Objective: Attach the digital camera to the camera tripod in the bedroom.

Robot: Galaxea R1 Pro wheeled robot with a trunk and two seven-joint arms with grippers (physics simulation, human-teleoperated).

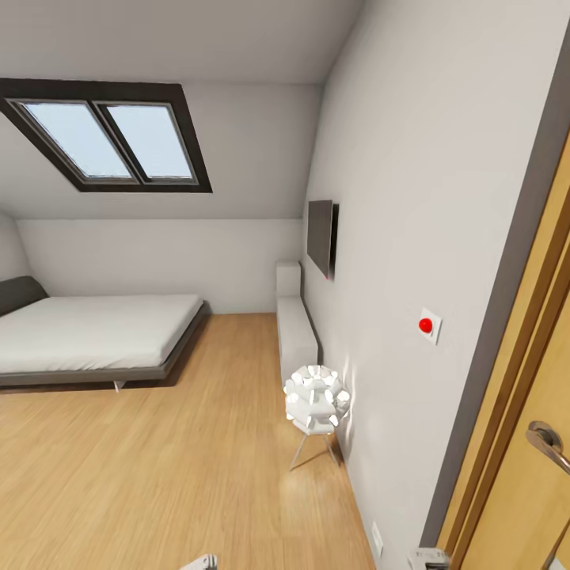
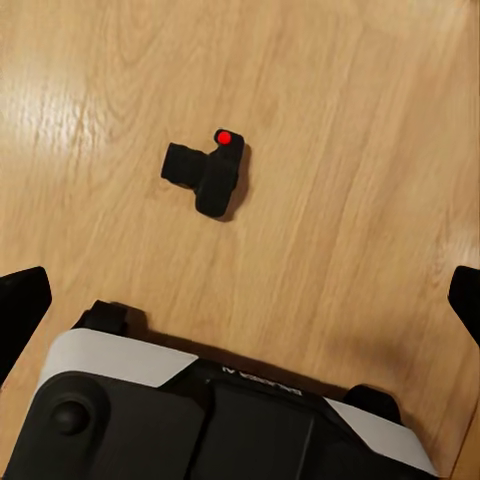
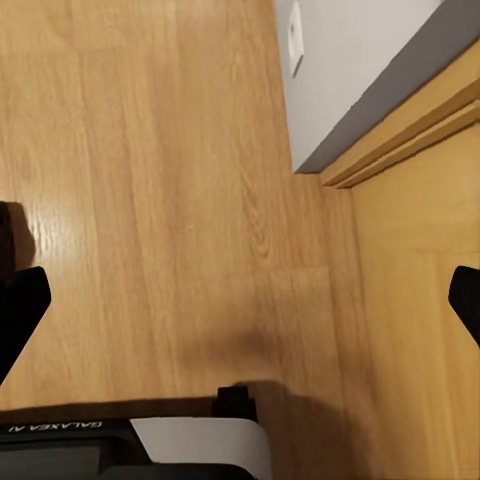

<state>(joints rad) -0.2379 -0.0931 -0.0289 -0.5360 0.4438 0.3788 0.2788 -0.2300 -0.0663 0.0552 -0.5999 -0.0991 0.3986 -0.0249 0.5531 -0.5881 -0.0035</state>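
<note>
We see the digital camera (image 2: 208, 175) lying on the wood floor (image 2: 330, 150), apart from our left gripper (image 2: 240, 300), whose fingers are spread wide. Our right gripper (image 3: 240, 300) hangs equally spread beside the door (image 3: 420, 330), with the bed (image 1: 95, 328) and a white globe lamp (image 1: 316, 398) ahead.

Only one legible marking. Right wrist view: white capitals "GALAXEA AI", seen upside down, printed on the black panel of our base, below the right gripper (image 3: 240, 300).

Left wrist view: small pale lettering on the black centre panel of our base, below the left gripper (image 2: 240, 300); too blurred to read.

Head view: no text, numbers or signs readable.
</note>
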